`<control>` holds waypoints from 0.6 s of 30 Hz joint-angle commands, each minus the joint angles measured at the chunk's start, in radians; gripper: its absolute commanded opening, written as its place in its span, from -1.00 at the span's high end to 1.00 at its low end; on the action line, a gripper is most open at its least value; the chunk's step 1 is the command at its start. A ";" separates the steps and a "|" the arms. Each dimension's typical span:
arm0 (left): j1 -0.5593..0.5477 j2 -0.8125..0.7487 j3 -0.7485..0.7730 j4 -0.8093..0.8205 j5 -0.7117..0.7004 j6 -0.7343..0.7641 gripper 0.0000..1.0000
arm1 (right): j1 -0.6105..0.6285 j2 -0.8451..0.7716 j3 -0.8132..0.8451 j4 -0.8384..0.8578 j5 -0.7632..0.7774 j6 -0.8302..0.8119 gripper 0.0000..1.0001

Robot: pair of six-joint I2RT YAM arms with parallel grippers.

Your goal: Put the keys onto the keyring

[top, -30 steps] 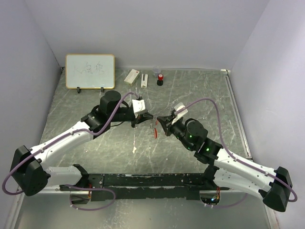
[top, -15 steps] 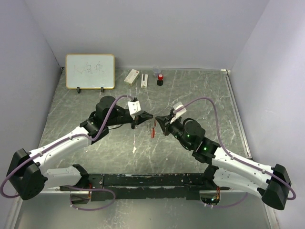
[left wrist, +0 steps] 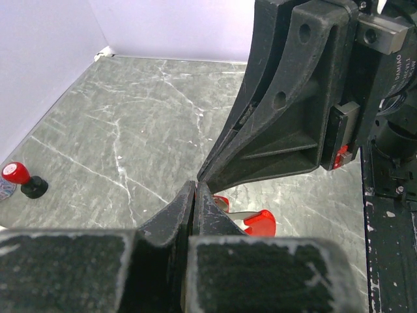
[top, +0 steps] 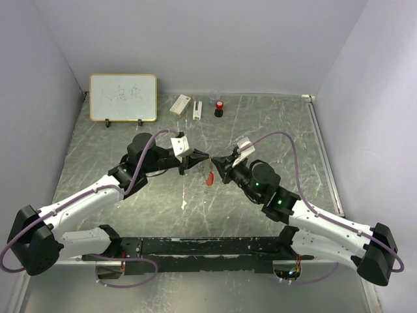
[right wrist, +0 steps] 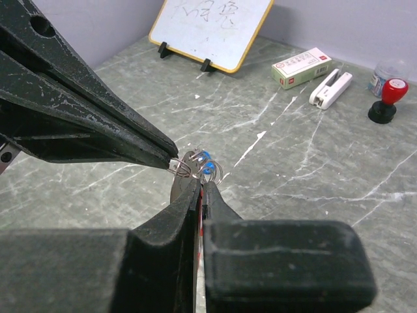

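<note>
While the two arms met tip to tip above the middle of the counter (top: 280, 130), the left gripper (top: 201, 157) had its jaws pressed together, pinching a thin wire loop of the keyring (right wrist: 213, 173) at their very point. The right gripper (top: 217, 162) faced it, almost touching, its jaws also pressed together, with a sliver of the red strap (top: 209, 178) showing between them in the right wrist view. Most of that strap hung down below the meeting tips, off the counter, with a grey strip alongside it in the left wrist view. A blue key head (right wrist: 204, 156) sat among the metal loops just beyond the right gripper's tip; whether it was threaded onto the ring could not be told, and the red key could not be made out apart from the strap.

Well apart from the grippers, along the far edge of the counter, stood a small whiteboard (top: 123, 97) on black feet at the left. To its right lay a small white box (top: 180, 104), then a white stapler-like tool (top: 197, 111), then a small red-and-black stamp (top: 219, 108).
</note>
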 commanded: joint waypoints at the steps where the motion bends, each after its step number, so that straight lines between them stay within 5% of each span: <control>1: -0.001 -0.040 0.005 0.119 -0.023 -0.017 0.86 | 0.001 -0.016 0.015 -0.045 0.024 0.002 0.93; 8: -0.002 -0.049 0.006 0.121 -0.047 -0.016 0.87 | 0.000 -0.044 0.020 -0.079 0.055 0.004 0.46; 18: -0.001 -0.031 0.027 0.107 -0.007 0.002 0.87 | 0.000 -0.207 -0.038 -0.066 0.080 -0.075 0.20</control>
